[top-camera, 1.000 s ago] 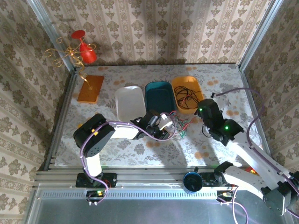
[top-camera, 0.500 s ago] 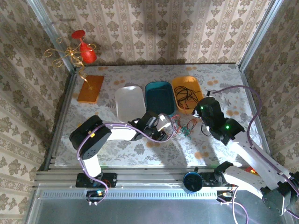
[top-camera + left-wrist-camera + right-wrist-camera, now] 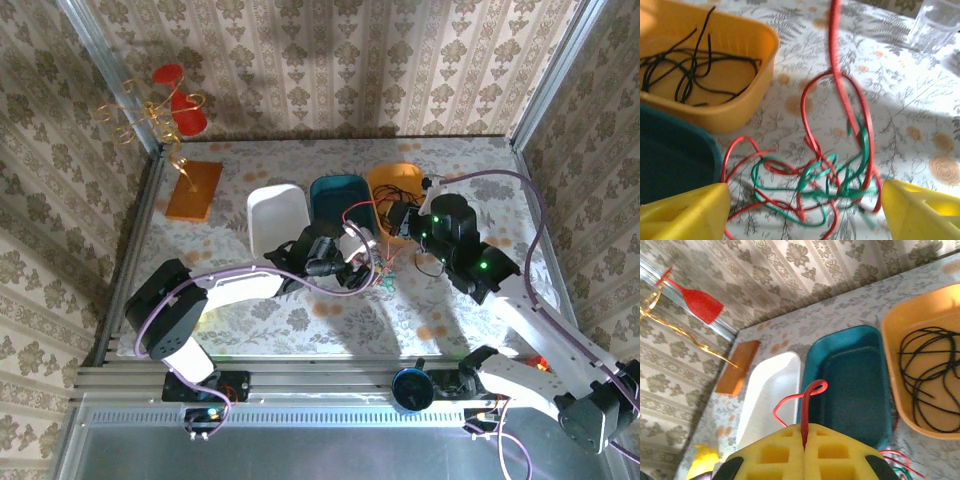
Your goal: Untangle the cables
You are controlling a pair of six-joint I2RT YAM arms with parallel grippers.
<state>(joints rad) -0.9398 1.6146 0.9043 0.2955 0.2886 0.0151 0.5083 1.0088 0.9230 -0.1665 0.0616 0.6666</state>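
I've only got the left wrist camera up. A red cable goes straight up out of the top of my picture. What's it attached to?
Observer: The right end effector is shut on that red cable, gripping it just below a small loop.
Operator: Okay, where is that end effector sitting?
Observer: In the top external view it hangs over the near left part of the orange tray, next to the teal tray.
Operator: Is there another tray past the teal one?
Observer: Yes, a white tray sits just left of it and looks empty from above.
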